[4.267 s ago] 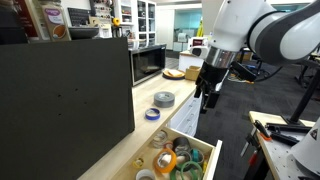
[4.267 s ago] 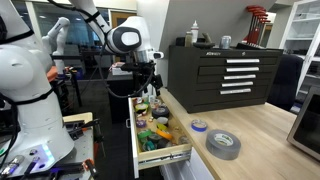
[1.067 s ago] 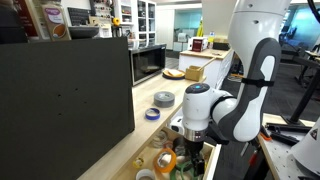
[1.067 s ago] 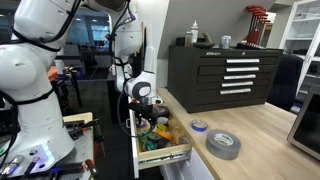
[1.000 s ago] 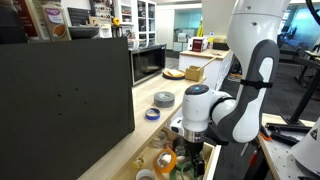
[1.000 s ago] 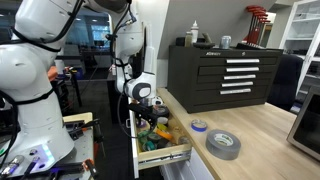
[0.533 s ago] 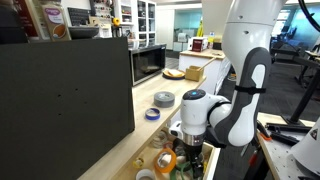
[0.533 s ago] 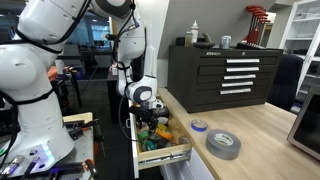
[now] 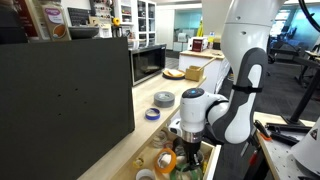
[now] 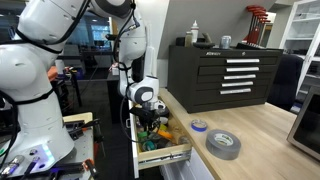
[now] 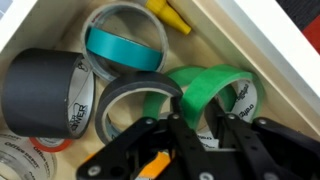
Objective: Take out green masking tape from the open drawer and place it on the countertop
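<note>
The green masking tape (image 11: 213, 88) is seen right of centre in the wrist view, lying in the open drawer (image 10: 165, 154) beside a teal tape roll (image 11: 120, 47) and a dark grey one (image 11: 40, 85). The tool (image 11: 208, 128) is lowered into the drawer, its fingers held apart at the green roll's near rim.

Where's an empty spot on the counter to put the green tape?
Bare wooden countertop lies between the big grey tape roll and the black tool chest. The open drawer is crowded with tape rolls around the pincer.

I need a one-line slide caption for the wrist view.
Gripper at the green tape in the drawer, beside a teal roll and a black roll.
</note>
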You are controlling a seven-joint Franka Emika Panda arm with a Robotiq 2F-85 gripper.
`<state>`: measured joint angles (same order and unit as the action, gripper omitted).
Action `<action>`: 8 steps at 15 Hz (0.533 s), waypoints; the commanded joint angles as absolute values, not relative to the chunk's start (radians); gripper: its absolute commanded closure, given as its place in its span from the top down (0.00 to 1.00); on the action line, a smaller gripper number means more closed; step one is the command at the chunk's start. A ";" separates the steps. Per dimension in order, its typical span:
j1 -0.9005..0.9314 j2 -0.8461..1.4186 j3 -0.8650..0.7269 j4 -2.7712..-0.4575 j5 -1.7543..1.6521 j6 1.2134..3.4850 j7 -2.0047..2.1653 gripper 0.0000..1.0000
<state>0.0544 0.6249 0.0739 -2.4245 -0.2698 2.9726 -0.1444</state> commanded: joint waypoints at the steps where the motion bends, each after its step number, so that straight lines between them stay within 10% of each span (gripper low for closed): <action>1: 0.061 0.619 0.068 -2.429 -0.254 2.976 -0.169 0.02; 8: 0.057 0.552 0.105 -2.471 -0.248 2.953 -0.171 0.03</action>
